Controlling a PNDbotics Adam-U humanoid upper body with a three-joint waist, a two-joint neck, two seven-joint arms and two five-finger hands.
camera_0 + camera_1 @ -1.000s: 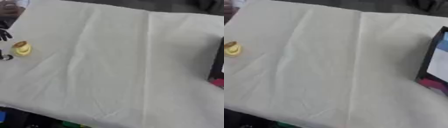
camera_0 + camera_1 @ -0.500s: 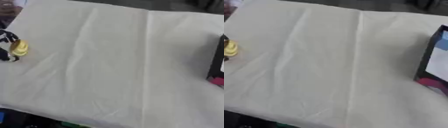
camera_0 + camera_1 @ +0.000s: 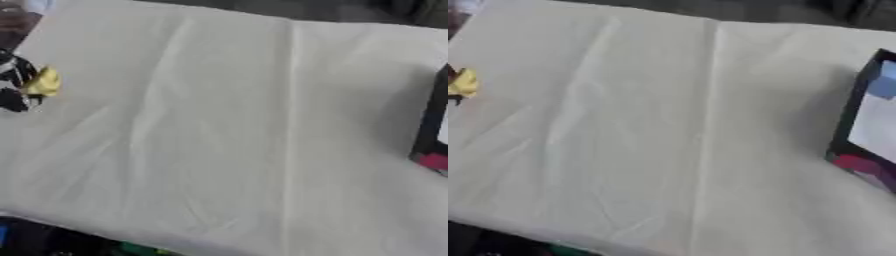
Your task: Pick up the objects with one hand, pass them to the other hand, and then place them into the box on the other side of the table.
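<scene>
A small yellow object (image 3: 44,81) is being pinched by the fingers of the left hand (image 3: 14,82), which is showing only partly at the left edge of the views, over the cream cloth (image 3: 227,130) covering the table. The box (image 3: 868,122), dark-walled with a pale inside, is being seen well apart from that hand, at the far right side. The right hand is not being shown.

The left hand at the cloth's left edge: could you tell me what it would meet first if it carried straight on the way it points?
The left hand is already against the small yellow object; beyond that lies only bare cloth, though depth is uncertain.
</scene>
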